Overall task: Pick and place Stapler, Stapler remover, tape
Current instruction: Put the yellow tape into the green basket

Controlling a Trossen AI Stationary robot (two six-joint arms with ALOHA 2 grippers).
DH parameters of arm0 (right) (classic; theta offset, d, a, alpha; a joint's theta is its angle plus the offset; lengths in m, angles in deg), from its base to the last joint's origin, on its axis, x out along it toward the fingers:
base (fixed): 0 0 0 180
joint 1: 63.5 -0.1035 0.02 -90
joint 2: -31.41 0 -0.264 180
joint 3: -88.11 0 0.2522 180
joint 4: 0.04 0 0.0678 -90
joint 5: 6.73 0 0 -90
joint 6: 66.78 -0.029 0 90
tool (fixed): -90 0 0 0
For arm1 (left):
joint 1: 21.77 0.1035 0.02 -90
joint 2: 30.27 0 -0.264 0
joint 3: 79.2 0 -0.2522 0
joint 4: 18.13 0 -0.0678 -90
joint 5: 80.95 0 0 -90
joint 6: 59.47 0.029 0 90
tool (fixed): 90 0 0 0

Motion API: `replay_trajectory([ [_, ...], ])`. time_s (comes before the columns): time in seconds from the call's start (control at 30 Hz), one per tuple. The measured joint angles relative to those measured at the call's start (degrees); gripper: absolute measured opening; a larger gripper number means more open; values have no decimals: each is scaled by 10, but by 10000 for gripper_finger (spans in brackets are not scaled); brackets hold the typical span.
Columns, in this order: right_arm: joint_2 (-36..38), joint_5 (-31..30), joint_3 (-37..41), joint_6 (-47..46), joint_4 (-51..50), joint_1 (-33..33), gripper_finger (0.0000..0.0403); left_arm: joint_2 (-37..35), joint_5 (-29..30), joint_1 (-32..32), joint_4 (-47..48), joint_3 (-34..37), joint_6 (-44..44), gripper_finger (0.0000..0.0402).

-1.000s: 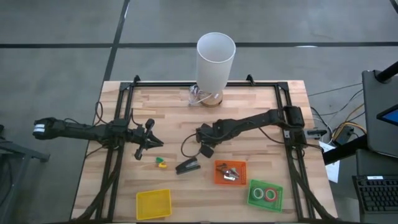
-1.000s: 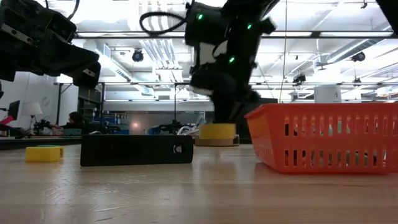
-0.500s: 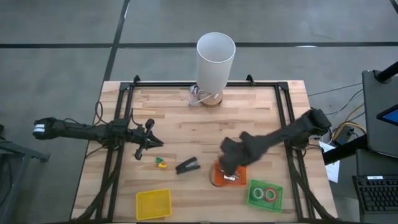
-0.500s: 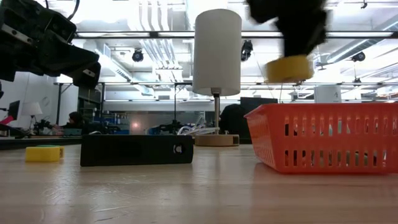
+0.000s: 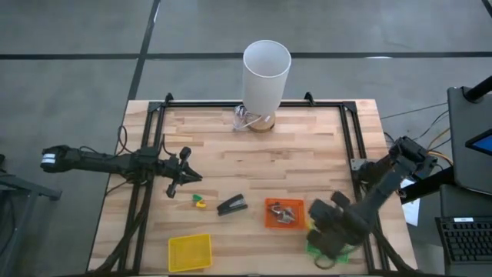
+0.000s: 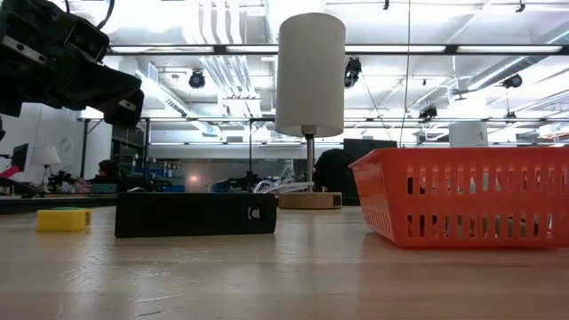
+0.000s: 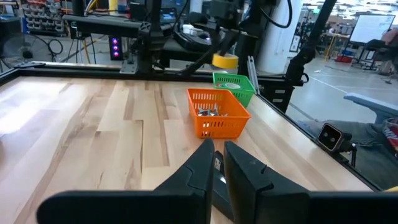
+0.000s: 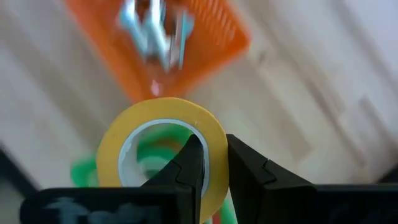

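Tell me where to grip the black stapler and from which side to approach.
Grip the stapler across its narrow width at mid-length, coming straight down from above. It lies flat on the table, long and low, with bare wood along both long sides, leaving room for fingers.
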Motion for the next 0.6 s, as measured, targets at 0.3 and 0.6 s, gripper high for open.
replay_trajectory([
  [0.3,0,54,14,-146,3,-130,52,0,0,0,0,0,0,39],
  [0.6,-2,21,51,-270,47,-186,52,0,0,0,-1,0,0,39],
])
